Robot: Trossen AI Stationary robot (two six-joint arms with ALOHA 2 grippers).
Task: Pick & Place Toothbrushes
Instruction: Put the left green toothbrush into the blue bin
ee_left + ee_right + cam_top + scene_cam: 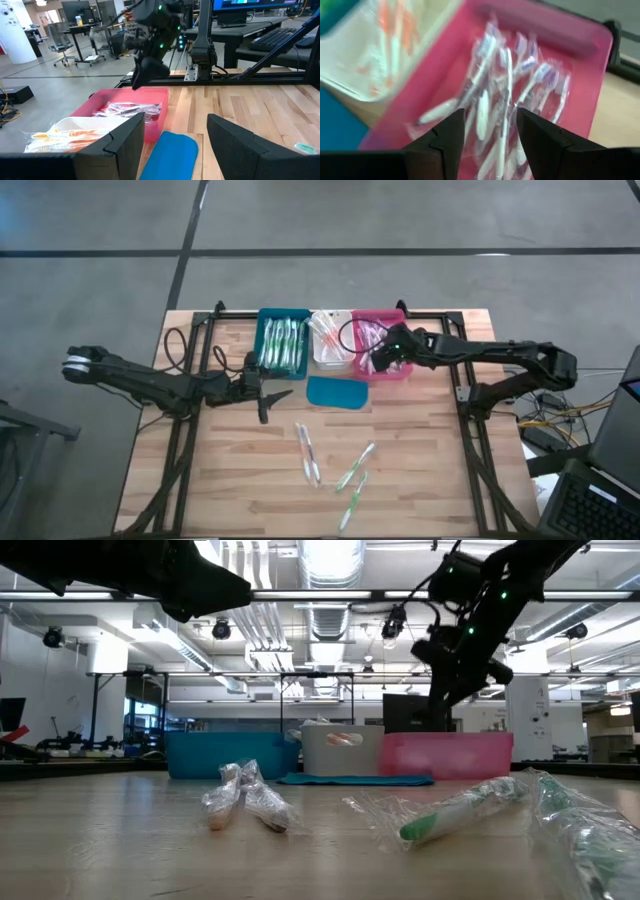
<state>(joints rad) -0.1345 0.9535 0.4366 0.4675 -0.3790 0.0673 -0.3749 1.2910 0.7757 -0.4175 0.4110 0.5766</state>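
Note:
Three bins stand side by side at the table's far edge. The teal bin point(284, 342) holds green toothbrushes, the white bin point(330, 340) orange ones, and the pink bin point(384, 348) wrapped white and purple toothbrushes point(505, 95). My right gripper point(487, 122) hangs open above the pink bin's near part point(375, 363), with nothing between its fingers. Several wrapped toothbrushes point(308, 453) lie flat on the bare wood nearer the front; two of them have green grips point(455, 812). My left gripper point(275, 400) is open, level above the table, left of a flat teal lid point(338, 393).
The flat teal lid point(170, 155) lies on the table just in front of the white and pink bins. Black frame rails point(470, 395) run along both sides of the table. Bare wood stretches around the loose toothbrushes point(352, 480) toward the near edge.

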